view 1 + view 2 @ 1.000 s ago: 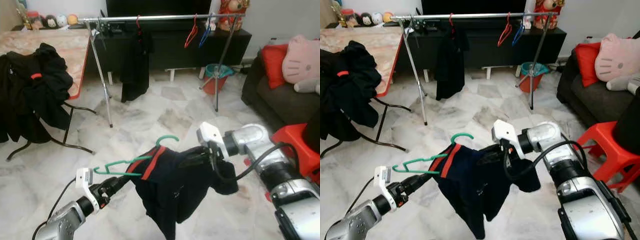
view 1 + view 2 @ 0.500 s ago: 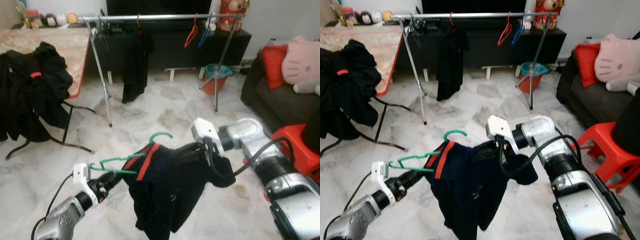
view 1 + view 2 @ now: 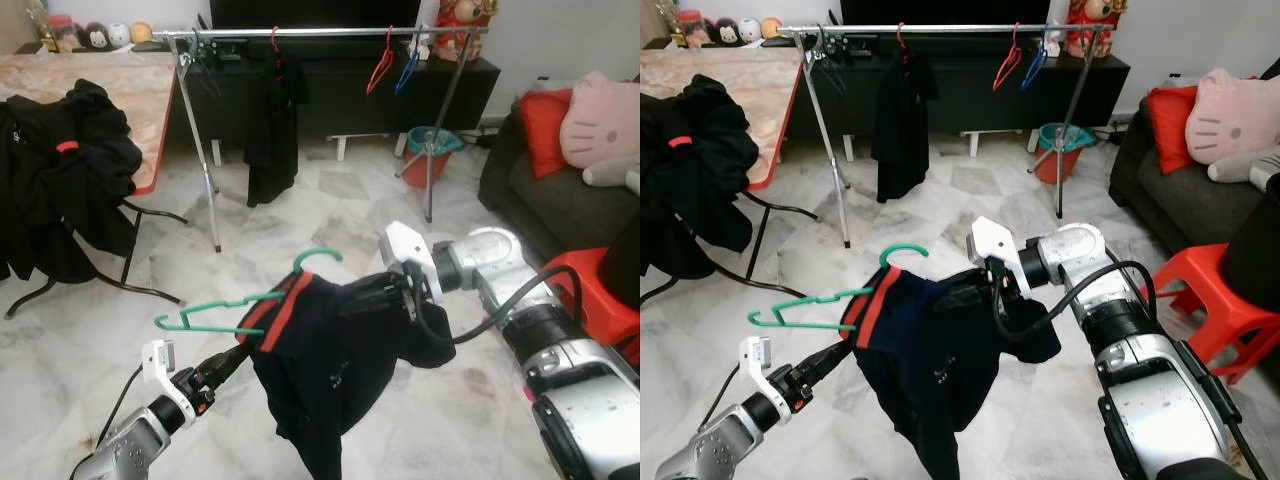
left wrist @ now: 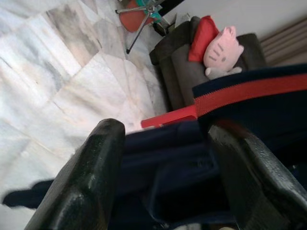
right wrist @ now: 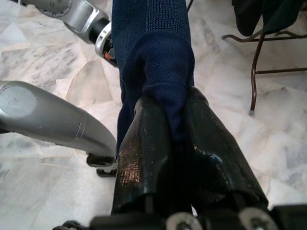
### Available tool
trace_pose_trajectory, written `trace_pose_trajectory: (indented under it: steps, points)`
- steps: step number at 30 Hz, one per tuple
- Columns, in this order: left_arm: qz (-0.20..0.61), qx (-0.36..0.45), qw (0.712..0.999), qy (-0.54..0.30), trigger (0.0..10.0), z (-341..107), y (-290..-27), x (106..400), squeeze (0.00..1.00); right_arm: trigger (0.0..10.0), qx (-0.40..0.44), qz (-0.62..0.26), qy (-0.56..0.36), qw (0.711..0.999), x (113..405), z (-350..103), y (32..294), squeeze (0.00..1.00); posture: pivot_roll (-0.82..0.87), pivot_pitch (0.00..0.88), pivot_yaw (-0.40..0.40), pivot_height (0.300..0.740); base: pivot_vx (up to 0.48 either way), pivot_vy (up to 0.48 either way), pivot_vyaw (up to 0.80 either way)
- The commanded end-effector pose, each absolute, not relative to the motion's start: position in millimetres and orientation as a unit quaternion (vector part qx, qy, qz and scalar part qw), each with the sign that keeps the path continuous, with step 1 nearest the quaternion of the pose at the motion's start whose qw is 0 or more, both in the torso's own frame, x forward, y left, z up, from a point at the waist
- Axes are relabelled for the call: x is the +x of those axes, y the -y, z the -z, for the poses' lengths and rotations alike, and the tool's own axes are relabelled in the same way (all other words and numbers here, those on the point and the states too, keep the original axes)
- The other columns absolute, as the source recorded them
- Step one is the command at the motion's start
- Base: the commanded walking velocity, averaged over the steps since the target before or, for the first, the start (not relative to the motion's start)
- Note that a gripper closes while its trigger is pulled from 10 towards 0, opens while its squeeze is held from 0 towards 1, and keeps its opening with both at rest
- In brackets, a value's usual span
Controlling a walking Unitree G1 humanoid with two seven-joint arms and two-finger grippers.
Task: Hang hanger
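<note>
A green hanger (image 3: 215, 312) carries a navy garment (image 3: 330, 370) with a red stripe, held up over the floor in front of me. My right gripper (image 3: 365, 298) is shut on the garment's cloth (image 5: 153, 52) at the hanger's right shoulder. My left gripper (image 3: 232, 362) is low at the left, open, its fingers (image 4: 91, 177) apart on either side of the garment's lower fold and just under the hanger's left arm. The hanger's hook (image 3: 318, 255) points up and is free. The clothes rail (image 3: 320, 33) stands across the room, far from both grippers.
On the rail hang a black garment (image 3: 272, 130), a red hanger (image 3: 380, 62) and a blue hanger (image 3: 408, 60). A table draped with black clothes (image 3: 60, 170) stands at the left. A sofa (image 3: 545, 195) and a red stool (image 3: 600, 290) are at the right. Marble floor lies between me and the rack.
The hanger and garment have risen slightly and swung left. My left gripper has stayed at about the same height, and the hanger's left end still stands above it. The right gripper keeps its hold.
</note>
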State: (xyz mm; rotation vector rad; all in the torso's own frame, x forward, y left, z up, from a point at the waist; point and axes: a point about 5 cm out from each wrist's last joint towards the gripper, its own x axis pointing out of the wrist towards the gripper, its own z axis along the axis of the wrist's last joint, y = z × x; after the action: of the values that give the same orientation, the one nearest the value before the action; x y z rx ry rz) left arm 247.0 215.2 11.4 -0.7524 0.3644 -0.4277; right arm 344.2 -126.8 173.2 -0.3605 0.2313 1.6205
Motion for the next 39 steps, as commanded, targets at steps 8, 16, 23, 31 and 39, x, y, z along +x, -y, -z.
trace_pose_trajectory:
  steps: [8, 16, 23, 31, 39]
  points:
    - [0.203, -0.405, 0.882, -0.133, 10.0, -18, -213, 255, 0.0, 0.0, -0.151, -0.717, -0.072, 0.677, 350, -189, 125, 0.0, 0.16, 0.0, -0.097, 0.732, 0.0, 0.0, 0.0]
    - [0.234, -0.414, 0.873, -0.108, 10.0, -26, -209, 260, 0.0, 0.0, -0.146, -0.719, -0.075, 0.676, 349, -186, 123, 0.0, 0.16, 0.0, -0.104, 0.732, 0.0, 0.0, 0.0]
    - [0.283, -0.422, 0.854, -0.108, 10.0, -30, -207, 254, 0.0, 0.0, -0.146, -0.718, -0.079, 0.676, 349, -185, 124, 0.0, 0.16, 0.0, -0.108, 0.732, 0.0, 0.0, 0.0]
    - [0.326, -0.408, 0.844, -0.126, 10.0, -30, -204, 245, 0.0, 0.0, -0.146, -0.717, -0.085, 0.676, 349, -183, 126, 0.0, 0.16, 0.0, -0.112, 0.732, 0.0, 0.0, 0.0]
    - [0.309, -0.387, 0.858, -0.14, 10.0, -25, -205, 246, 0.0, 0.0, -0.148, -0.716, -0.088, 0.676, 350, -183, 126, 0.0, 0.16, 0.0, -0.117, 0.732, 0.0, 0.0, 0.0]
